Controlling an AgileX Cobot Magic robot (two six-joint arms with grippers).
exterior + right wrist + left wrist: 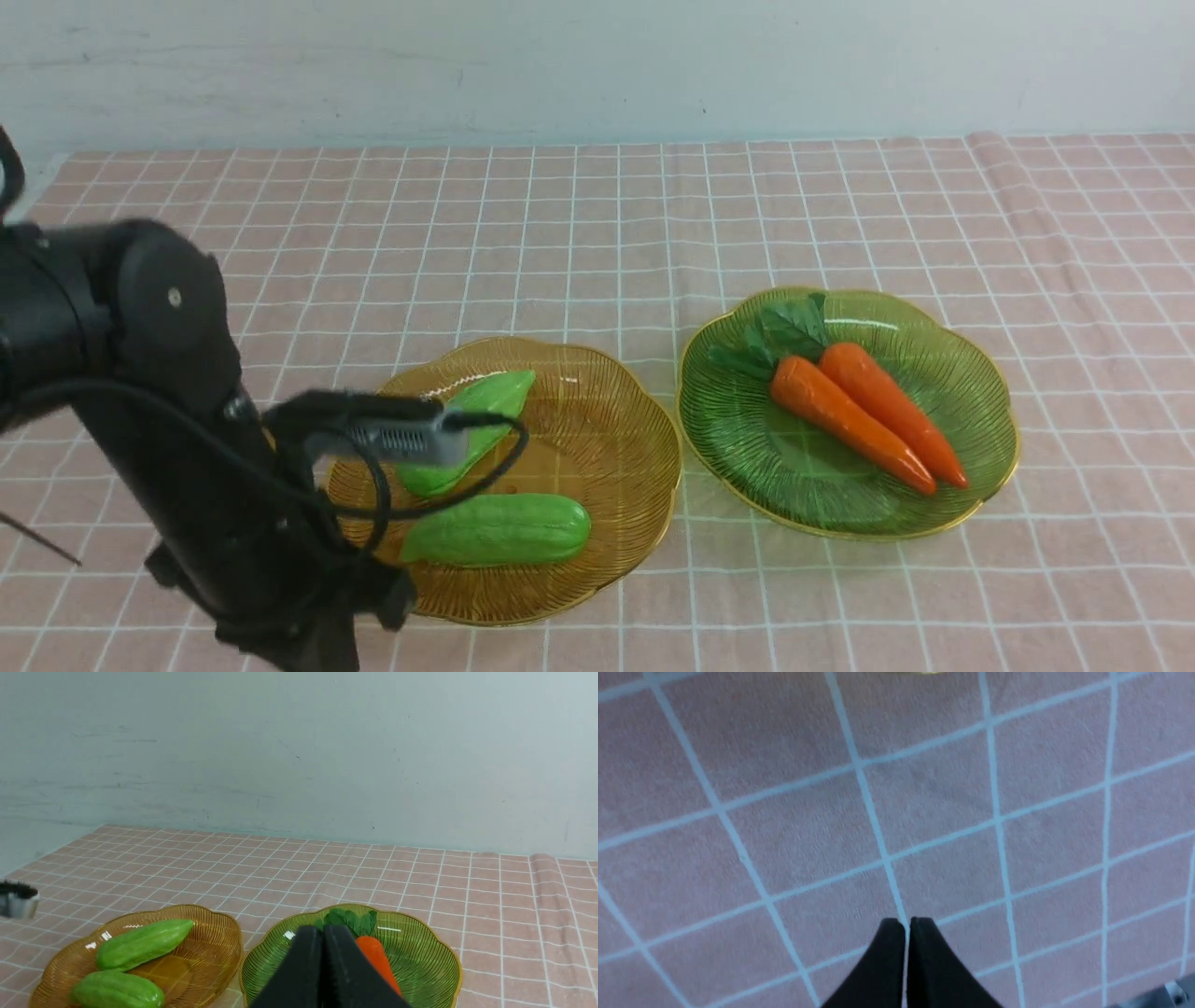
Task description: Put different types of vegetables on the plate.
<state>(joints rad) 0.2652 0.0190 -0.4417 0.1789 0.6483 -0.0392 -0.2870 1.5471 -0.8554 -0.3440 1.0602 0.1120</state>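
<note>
Two light green gourds (pixel 499 530) (pixel 495 392) lie in the amber plate (pixel 635 448). Two orange carrots (pixel 845 420) (pixel 892 406) with green tops lie in the green plate (pixel 747 448). My left arm (pixel 187 448) stands at the amber plate's near left edge. In the left wrist view my left gripper (pixel 908 921) is shut and empty above bare cloth. My right gripper (pixel 323 928) is shut and empty, back from the green plate (pixel 420 956); it hides part of a carrot (pixel 376 956). The gourds (pixel 142 945) (pixel 117 990) also show there.
A pink checked tablecloth (pixel 597 233) covers the table up to a pale wall (pixel 597 65). The cloth has a fold at the far right (pixel 990 149). The left wrist camera (pixel 392 439) and its cable hang over the far gourd.
</note>
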